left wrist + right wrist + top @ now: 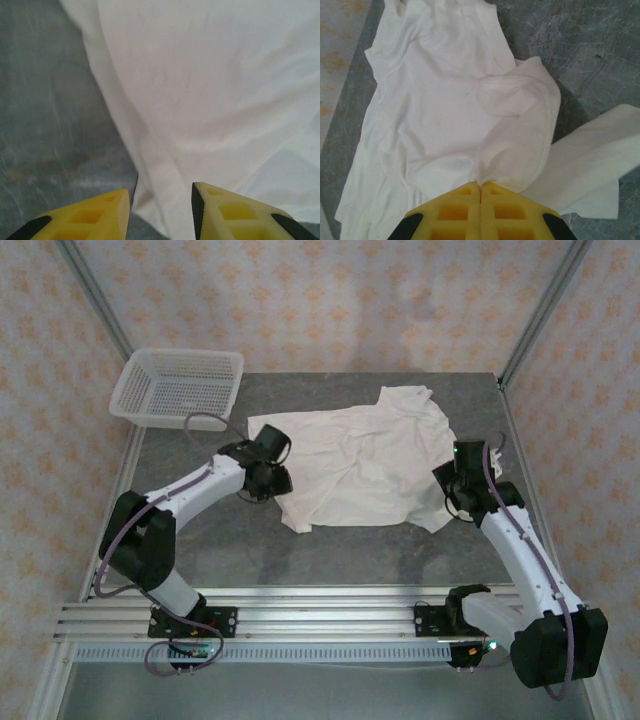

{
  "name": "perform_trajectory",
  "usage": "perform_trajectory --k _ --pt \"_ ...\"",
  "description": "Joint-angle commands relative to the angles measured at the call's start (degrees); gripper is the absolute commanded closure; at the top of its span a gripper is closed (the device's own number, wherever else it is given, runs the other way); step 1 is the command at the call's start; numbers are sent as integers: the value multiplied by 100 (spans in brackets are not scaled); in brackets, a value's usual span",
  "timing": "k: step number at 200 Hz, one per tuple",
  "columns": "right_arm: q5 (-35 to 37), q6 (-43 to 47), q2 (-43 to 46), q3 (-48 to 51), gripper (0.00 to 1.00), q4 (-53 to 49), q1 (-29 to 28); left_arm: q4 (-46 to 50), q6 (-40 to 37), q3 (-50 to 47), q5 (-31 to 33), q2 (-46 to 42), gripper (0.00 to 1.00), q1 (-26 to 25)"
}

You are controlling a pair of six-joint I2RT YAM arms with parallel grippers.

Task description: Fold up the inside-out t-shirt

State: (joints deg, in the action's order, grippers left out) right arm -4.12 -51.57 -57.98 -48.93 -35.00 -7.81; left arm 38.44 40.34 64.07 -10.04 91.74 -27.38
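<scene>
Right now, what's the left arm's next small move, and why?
Probably close the left gripper on the t-shirt. Its fingers stand apart with the cloth's edge lying between them, while the right gripper is shut on a pinch of cloth at the right side, so a second grip looks due.

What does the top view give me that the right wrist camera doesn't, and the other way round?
Top view: the mesh basket at the far left corner, and the left claw at the t-shirt's left edge. Right wrist: a close look at the right claw, shut on a fold of cloth. Both: the wrinkled t-shirt on the grey table.
</scene>
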Motion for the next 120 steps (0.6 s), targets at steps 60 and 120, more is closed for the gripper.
perform_trajectory --k 60,120 --pt "8 99 229 142 100 13 17 -372 705 122 -263 922 55 -471" --pt "75 146 311 17 100 -124 17 19 709 126 632 543 100 -443"
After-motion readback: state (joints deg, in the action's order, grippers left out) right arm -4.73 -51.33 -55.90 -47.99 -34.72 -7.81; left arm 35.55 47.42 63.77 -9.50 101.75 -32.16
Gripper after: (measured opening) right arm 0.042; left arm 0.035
